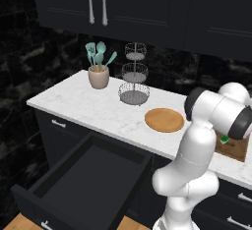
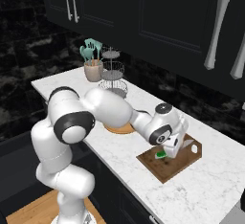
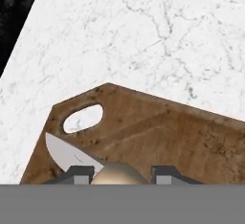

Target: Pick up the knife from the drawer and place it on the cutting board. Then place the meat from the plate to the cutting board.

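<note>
The arm is covering most of the cutting board (image 1: 235,149) in the left base view, leaving 1 corner and a speck of the knife (image 1: 224,138) handle. In the right base view the hand is hiding the knife's (image 2: 161,155) middle. In the hand view the bottom band is cutting off the fingers (image 3: 79,174) and most of the blade. A pale rounded lump between them is possibly the meat, too cropped to tell. The drawer (image 1: 78,185) is running off the left base view's bottom edge.

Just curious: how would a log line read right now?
gripper: fingers apart | over cutting board | drawer: open
</note>
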You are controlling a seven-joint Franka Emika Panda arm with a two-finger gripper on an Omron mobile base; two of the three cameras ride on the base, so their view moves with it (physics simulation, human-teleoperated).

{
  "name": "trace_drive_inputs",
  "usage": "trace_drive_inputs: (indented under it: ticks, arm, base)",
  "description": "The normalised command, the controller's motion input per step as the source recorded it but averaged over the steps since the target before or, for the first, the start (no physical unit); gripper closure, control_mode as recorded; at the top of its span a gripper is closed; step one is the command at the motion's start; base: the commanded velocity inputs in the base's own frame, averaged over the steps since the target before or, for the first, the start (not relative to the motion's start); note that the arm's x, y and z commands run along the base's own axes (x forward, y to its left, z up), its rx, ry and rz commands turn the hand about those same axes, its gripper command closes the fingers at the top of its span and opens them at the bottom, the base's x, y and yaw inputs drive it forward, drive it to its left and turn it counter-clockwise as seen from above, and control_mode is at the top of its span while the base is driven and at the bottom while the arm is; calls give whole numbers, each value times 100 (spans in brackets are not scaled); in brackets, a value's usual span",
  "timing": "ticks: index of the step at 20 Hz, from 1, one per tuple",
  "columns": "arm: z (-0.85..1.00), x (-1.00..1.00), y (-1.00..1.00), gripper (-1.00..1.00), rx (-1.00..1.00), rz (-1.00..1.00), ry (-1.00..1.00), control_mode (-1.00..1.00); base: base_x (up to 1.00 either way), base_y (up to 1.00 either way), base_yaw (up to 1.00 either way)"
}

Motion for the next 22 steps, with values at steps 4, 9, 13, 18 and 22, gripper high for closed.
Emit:
trace_drive_inputs:
  ticks: [4, 9, 13, 18, 22]
  arm:
    - [-44, 0, 0, 100, -2, -2, 0, -100]
    - [-12, 0, 0, -100, 0, -3, 0, -100]
    - [15, -10, 0, -100, 0, -4, 0, -100]
    - [46, -19, 0, -100, 0, -7, 0, -100]
    - [36, -46, -2, -100, 0, -4, -1, -100]
  base:
    - [0, 0, 0]
    - [0, 0, 0]
    - [0, 0, 0]
    - [0, 0, 0]
    - [0, 0, 0]
